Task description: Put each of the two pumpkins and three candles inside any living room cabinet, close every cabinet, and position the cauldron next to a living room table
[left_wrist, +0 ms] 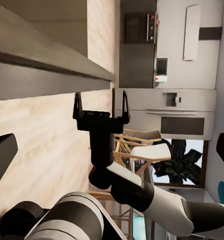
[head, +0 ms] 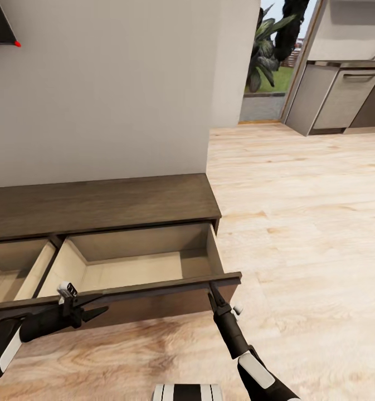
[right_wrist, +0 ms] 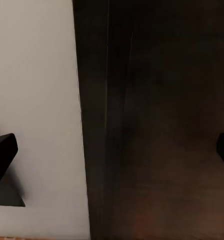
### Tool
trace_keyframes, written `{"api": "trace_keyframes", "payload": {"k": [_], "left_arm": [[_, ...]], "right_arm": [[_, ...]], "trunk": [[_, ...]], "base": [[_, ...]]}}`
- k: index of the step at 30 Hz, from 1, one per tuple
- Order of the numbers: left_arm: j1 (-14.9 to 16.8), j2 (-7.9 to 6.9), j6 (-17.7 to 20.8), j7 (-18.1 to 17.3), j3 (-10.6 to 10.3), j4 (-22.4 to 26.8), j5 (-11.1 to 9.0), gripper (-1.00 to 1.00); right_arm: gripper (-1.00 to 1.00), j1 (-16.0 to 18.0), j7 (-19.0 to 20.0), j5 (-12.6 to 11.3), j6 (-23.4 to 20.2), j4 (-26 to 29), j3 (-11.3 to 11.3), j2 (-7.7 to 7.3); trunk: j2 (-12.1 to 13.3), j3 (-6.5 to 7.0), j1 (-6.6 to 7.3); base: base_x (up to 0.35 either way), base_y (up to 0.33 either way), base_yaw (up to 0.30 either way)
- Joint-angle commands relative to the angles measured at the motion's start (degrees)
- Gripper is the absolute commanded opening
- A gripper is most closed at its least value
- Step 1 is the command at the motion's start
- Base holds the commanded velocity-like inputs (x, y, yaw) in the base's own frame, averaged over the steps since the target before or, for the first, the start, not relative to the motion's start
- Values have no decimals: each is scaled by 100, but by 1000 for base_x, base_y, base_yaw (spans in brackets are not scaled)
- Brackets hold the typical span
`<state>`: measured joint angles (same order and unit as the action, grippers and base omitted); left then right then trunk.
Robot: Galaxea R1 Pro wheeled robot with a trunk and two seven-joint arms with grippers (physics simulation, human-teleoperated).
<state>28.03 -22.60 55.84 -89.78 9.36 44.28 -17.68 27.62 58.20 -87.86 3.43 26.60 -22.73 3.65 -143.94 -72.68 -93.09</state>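
The low dark-brown cabinet [head: 109,203] stands against the wall with both fronts pulled out. Its right drawer [head: 131,267] shows a bare beige interior, and the left drawer [head: 9,273] is cut off by the picture's edge. My right gripper [head: 212,289] is open, its fingertips at the right end of the right drawer front [head: 154,303]. The left wrist view shows that gripper [left_wrist: 102,102] with its fingers spread near the front's edge. Dark wood [right_wrist: 157,125] sits very close in the right wrist view. My left gripper [head: 95,307] hangs open before the drawer front, holding nothing. Pumpkins, candles and cauldron are out of view.
A pale wall [head: 98,83] rises behind the cabinet. Light wood floor [head: 310,223] stretches to the right toward grey kitchen units [head: 343,97] and a glass door with plants [head: 268,61]. Wooden chairs [left_wrist: 137,150] appear in the left wrist view.
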Motion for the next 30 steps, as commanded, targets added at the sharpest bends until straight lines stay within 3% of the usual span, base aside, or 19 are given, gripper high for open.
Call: {"api": "trace_keyframes", "payload": {"k": [1, 16, 21, 30], "left_arm": [[1, -4, 63, -22, 1, 1, 2, 100], [1, 0, 64, -22, 1, 1, 2, 100], [1, 2, 66, -22, 0, 1, -5, 100], [1, 2, 67, -22, 4, 1, -7, 100]], "right_arm": [[100, 6, 15, -56, 35, -6, -47, -6], [100, 6, -97, -137, -135, -18, 8, -14], [100, -2, -118, -573, -675, -408, 428, -161], [100, -3, -97, -1152, -1252, -1163, 876, -442]], "trunk": [[-2, -4, 3], [-2, -4, 3], [-2, -4, 3], [-2, -4, 3]], "base": [[-144, 0, 0], [-38, 0, 0], [0, 0, 0], [0, 0, 0]]}}
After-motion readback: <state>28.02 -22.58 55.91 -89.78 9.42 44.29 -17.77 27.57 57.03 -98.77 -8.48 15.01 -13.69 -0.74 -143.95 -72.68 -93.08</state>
